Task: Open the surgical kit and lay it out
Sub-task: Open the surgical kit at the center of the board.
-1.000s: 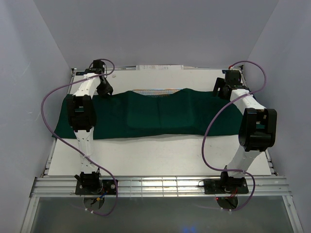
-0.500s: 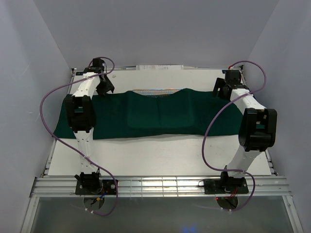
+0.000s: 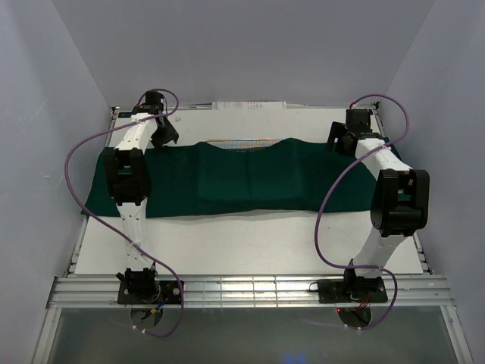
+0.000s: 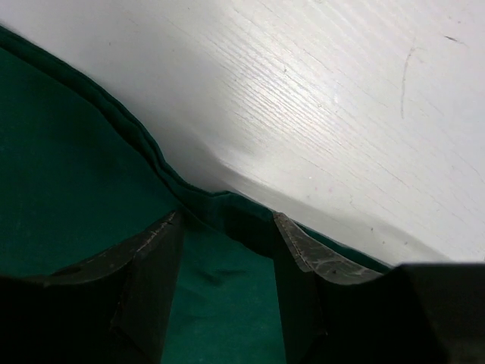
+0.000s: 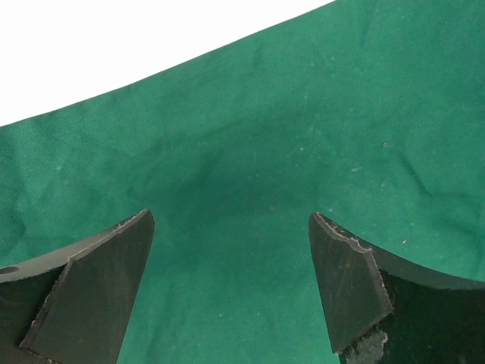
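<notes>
The surgical kit's dark green cloth wrap [image 3: 250, 178] lies spread in a wide band across the white table [image 3: 250, 239]. A thin strip of the silver mesh tray [image 3: 242, 141] shows at the cloth's far edge; the rest of the contents are hidden under it. My left gripper [image 3: 163, 135] hovers at the cloth's far left hem [image 4: 163, 163], jaws apart, with flat cloth [image 4: 220, 296] between the fingers [image 4: 303, 250] and nothing pinched. My right gripper [image 3: 338, 138] hangs wide open over the cloth's far right part [image 5: 303, 114], and its fingers [image 5: 345, 265] hold nothing.
Grey enclosure walls stand close on the left, right and back. A flat white object [image 3: 250, 106] lies along the table's far edge. An aluminium rail [image 3: 250, 288] carries both arm bases at the near edge. Purple cables [image 3: 79, 148] loop beside each arm.
The left gripper's jaws have spread wider and it has drawn slightly back from the cloth's far left hem. The right gripper has shifted a little toward the middle of the table, still wide open.
</notes>
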